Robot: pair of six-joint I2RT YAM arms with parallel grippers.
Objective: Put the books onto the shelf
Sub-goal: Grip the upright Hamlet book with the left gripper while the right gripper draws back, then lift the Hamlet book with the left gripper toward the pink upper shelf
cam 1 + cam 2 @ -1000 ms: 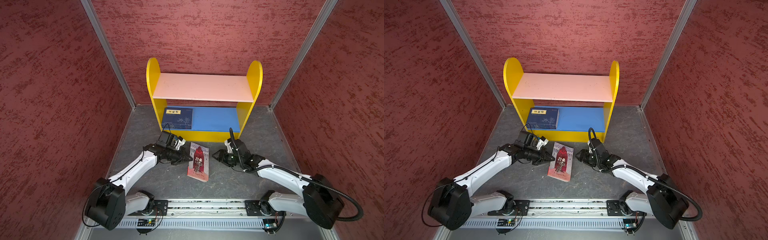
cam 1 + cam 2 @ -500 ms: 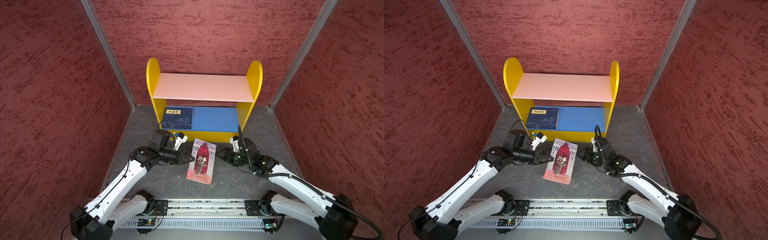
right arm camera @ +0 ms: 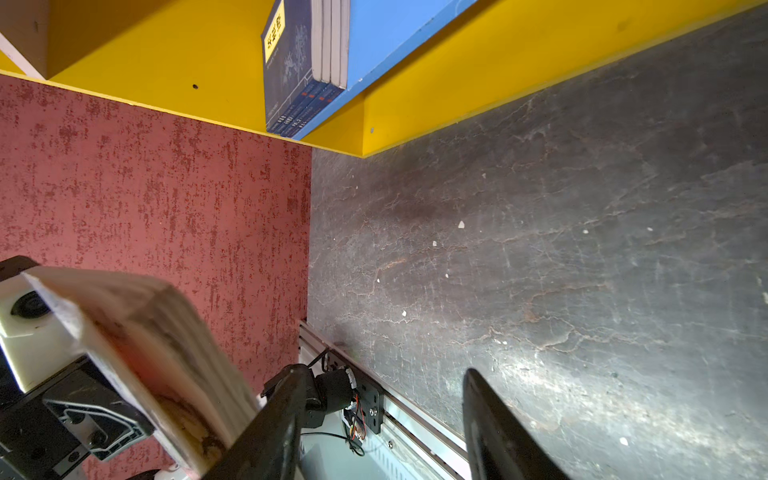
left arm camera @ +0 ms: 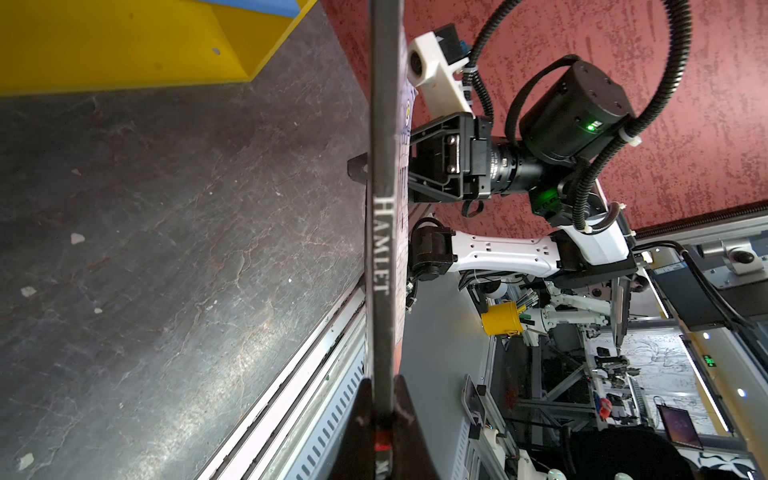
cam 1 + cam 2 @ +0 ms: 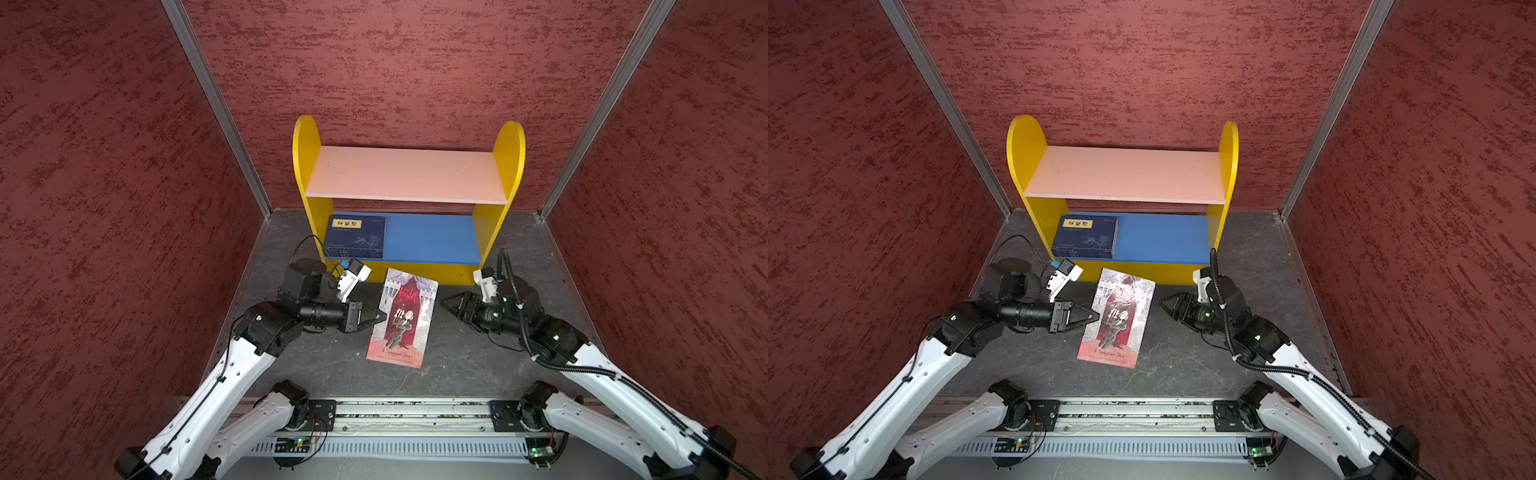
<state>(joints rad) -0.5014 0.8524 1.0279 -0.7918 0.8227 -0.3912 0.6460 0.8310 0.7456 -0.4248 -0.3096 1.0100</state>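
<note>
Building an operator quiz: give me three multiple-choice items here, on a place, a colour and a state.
1. Where do the navy books lie? A pink board; B blue board; C floor.
2. The side panels are: A yellow; B green; C white.
3. The left gripper is: A open; B shut on Hamlet; C shut on a navy book.
Key: B, the stack rests on that lower board; A, both panels show yellow; B, it pinches Hamlet's spine.

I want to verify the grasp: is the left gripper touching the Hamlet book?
Touching. The left wrist view shows the left gripper closed on the Hamlet book, with both fingers pressed against its spine and no gap.
</note>
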